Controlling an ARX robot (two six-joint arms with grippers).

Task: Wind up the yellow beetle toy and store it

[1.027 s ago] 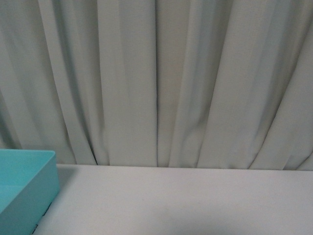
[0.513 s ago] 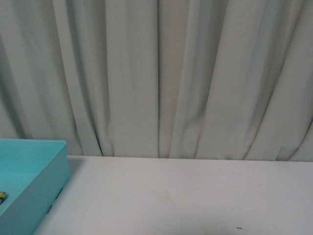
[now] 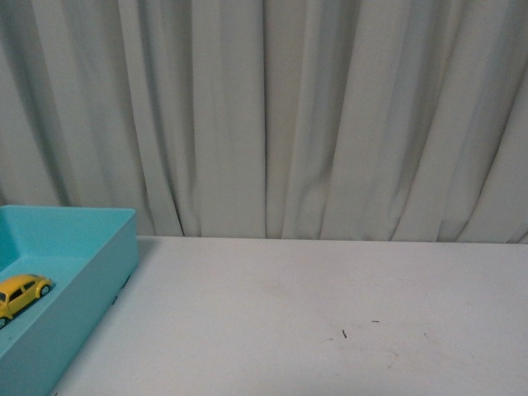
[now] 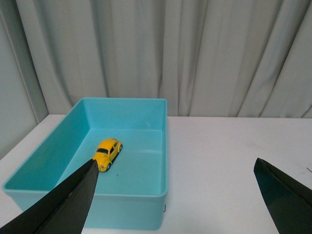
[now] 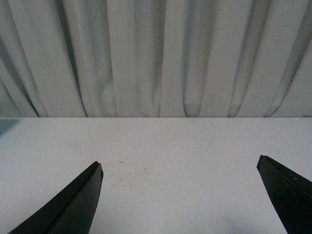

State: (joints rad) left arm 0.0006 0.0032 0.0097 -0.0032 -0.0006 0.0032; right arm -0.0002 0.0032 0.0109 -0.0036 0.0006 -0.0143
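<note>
The yellow beetle toy (image 4: 108,153) (image 3: 21,292) stands on its wheels on the floor of a turquoise bin (image 4: 146,105) (image 3: 91,272). In the left wrist view my left gripper (image 4: 175,168) hangs open, back from the bin's near wall, with one black finger (image 4: 73,200) overlapping the bin's near corner and nothing between the fingers. The right wrist view shows my right gripper (image 5: 179,168) open over bare white table, holding nothing. Neither arm shows in the front view.
The white table (image 3: 313,313) carries a few small dark specks (image 3: 344,333). A grey pleated curtain (image 3: 272,115) hangs right behind its far edge. The bin sits at the table's left side, near the left edge.
The front view has tilted downward over the last second. More table and bin have come into the picture, and the yellow beetle toy in the bin now shows.
</note>
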